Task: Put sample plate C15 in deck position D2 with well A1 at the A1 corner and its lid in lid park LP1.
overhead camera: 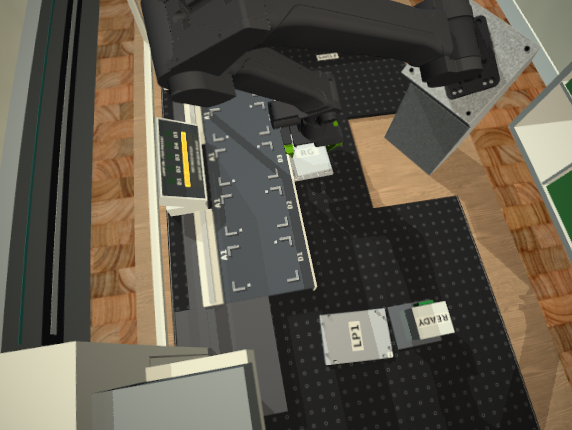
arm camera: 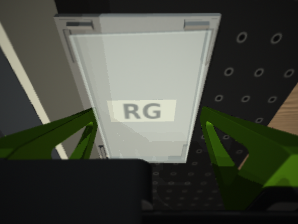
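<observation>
My gripper [overhead camera: 312, 143] [arm camera: 149, 112] is open, its green fingers spread on either side of the near end of the regrip nest RG [overhead camera: 314, 174] [arm camera: 150, 20]. Nothing is between the fingers. A pale translucent pane [arm camera: 142, 65] seems to lie over the nest, and the RG label shows faintly through it; I cannot tell what it is. Deck position D2 [overhead camera: 252, 205] is bare inside its brackets. Lid park LP1 [overhead camera: 356, 336] is bare. Plate C15 and the shelf items are not in view; the arm hides that area.
The grey deck [overhead camera: 260, 250] shows D1 to D3 bare, while the arm covers D4 and D5. A status panel [overhead camera: 180, 162] stands left of the deck. The READY key [overhead camera: 431, 320] sits right of LP1. A grey wedge block [overhead camera: 425, 130] stands by the arm base.
</observation>
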Controlling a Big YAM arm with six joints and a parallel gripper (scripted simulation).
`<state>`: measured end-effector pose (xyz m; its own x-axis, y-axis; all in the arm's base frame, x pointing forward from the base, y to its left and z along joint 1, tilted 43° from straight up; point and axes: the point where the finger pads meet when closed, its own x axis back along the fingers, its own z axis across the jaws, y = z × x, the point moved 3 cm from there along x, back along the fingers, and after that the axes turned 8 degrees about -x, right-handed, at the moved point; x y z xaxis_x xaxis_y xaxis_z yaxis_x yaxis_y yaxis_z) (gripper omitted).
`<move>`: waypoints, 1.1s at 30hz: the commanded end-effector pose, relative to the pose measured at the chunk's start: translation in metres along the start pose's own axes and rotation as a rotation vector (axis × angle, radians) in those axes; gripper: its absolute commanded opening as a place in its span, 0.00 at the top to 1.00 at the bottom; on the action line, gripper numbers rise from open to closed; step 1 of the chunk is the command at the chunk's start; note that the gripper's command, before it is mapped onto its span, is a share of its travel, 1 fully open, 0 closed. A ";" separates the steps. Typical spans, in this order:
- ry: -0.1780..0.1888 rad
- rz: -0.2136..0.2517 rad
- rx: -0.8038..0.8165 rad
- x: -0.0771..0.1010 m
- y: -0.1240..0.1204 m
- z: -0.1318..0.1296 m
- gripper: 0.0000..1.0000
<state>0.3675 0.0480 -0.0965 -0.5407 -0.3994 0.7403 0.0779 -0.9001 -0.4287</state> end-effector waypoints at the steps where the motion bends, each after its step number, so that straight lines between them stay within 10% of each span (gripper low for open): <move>1: 0.039 -0.004 -0.007 0.001 0.001 0.014 0.00; 12: 0.039 -0.004 -0.007 0.001 0.001 0.014 0.00; 13: 0.039 -0.004 -0.007 0.001 0.001 0.014 1.00; 33: 0.026 -0.006 -0.012 0.000 0.002 0.011 1.00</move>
<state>0.3697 0.0478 -0.0956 -0.5461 -0.3984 0.7369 0.0781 -0.9000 -0.4287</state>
